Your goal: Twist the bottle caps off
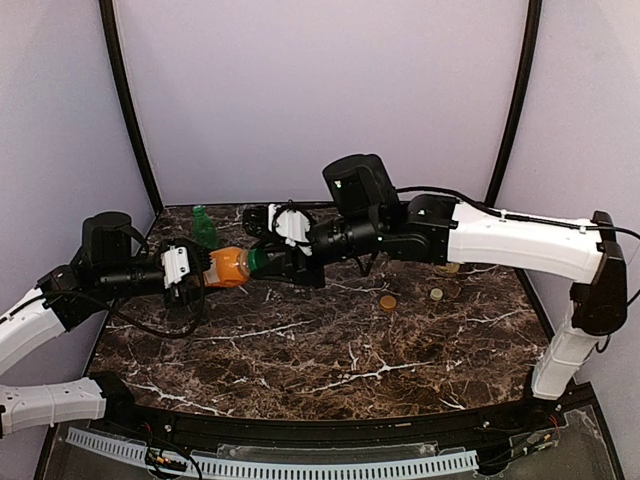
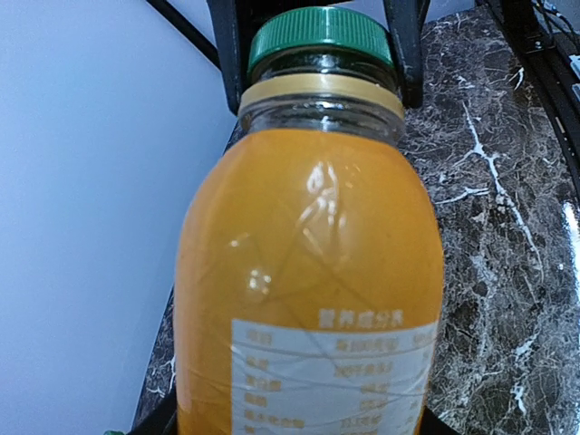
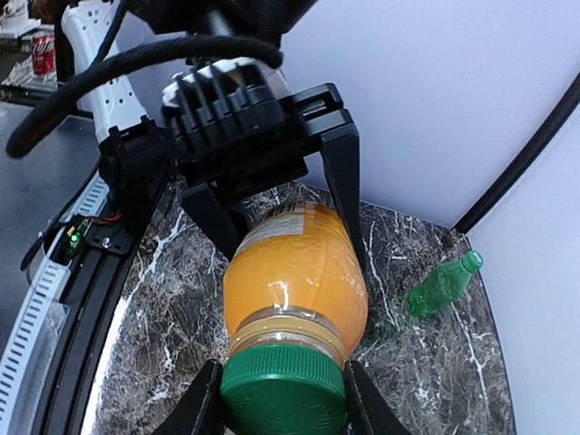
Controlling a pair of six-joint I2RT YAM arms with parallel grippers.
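Now | step: unscrewing the orange juice bottle (image 1: 228,267), held level, left of centre | left gripper (image 1: 203,271) clamps its body | right gripper (image 1: 262,263) pinches the green cap (image 3: 284,392) | next: probably twist cap off, bottle held firm

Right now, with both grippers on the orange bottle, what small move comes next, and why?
Probably rotate the right gripper to unscrew: its jaws press both sides of the green cap, raised on the neck, while the left gripper holds the orange juice bottle by its body.
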